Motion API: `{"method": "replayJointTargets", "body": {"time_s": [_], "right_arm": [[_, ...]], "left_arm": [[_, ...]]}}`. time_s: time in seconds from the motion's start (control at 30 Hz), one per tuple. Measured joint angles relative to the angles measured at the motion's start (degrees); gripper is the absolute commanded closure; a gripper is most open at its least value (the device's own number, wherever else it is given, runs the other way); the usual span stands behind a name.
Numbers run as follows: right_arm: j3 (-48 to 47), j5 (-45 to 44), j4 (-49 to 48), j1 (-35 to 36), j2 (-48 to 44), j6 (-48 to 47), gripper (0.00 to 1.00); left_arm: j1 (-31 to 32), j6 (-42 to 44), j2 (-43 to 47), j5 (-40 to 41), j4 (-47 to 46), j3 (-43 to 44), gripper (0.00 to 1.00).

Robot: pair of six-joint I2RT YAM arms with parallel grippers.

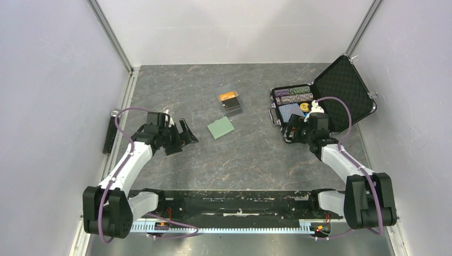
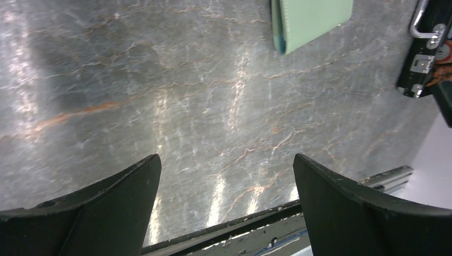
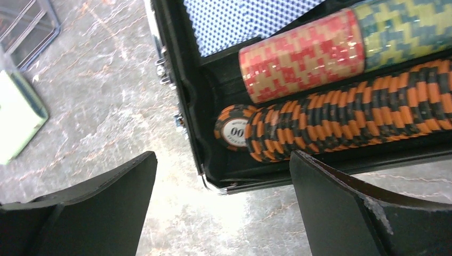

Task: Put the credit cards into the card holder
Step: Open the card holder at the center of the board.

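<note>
The pale green card holder (image 1: 220, 127) lies closed on the grey table, mid-centre. It also shows in the left wrist view (image 2: 312, 20) and the right wrist view (image 3: 15, 118). The credit cards (image 1: 229, 102) lie just behind it in a small stack, orange on top and dark below; only the edge of their clear plastic box shows in the right wrist view (image 3: 25, 28). My left gripper (image 1: 186, 137) is open and empty, left of the holder and apart from it (image 2: 225, 160). My right gripper (image 1: 290, 133) is open and empty at the near left corner of the black case (image 3: 223, 156).
A large black hard case (image 1: 344, 85) stands open at the right, its corner in both wrist views (image 2: 421, 69) (image 3: 213, 184). It holds rows of striped poker chips (image 3: 346, 120) and a blue patterned deck (image 3: 240, 18). A black rail (image 1: 229, 198) runs along the near edge.
</note>
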State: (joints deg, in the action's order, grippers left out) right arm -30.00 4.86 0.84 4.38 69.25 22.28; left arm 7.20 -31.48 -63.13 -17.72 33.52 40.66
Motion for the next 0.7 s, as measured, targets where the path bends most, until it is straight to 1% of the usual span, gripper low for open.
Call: {"method": "replayJointTargets", "body": {"time_s": [0.13, 0.23, 0.33, 0.47, 0.53, 0.6, 0.7], "right_arm": [[0.28, 4.09, 0.26, 0.33, -0.61, -0.57, 0.02], [0.96, 6.49, 0.07, 1.36, -1.53, -0.87, 0.02], [1.09, 7.8, 0.0, 2.58, -1.7, -0.85, 0.02], [1.07, 9.51, -0.37, 4.22, -1.25, -0.83, 0.02], [0.52, 10.14, -0.33, 4.72, -0.5, -0.81, 0.02], [-0.46, 10.29, 0.63, 4.9, 0.35, -0.85, 0.02], [-2.62, 10.49, 3.17, 4.9, 1.7, -0.94, 0.02]], "left_arm": [[0.0, -2.84, -3.48, -3.85, -6.1, -1.62, 0.0], [0.39, -5.95, -9.38, -6.34, -11.58, -2.4, 0.01], [0.96, -8.94, -15.54, -8.04, -16.52, -2.36, 0.05], [2.6, -13.14, -24.15, -9.97, -22.1, -0.63, 0.15], [3.98, -14.38, -27.71, -10.86, -24.09, 1.99, 0.21], [5.66, -15.23, -32.39, -11.02, -26.56, 5.79, 0.25], [7.28, -16.55, -37.0, -10.75, -28.85, 9.9, 0.39]]}}
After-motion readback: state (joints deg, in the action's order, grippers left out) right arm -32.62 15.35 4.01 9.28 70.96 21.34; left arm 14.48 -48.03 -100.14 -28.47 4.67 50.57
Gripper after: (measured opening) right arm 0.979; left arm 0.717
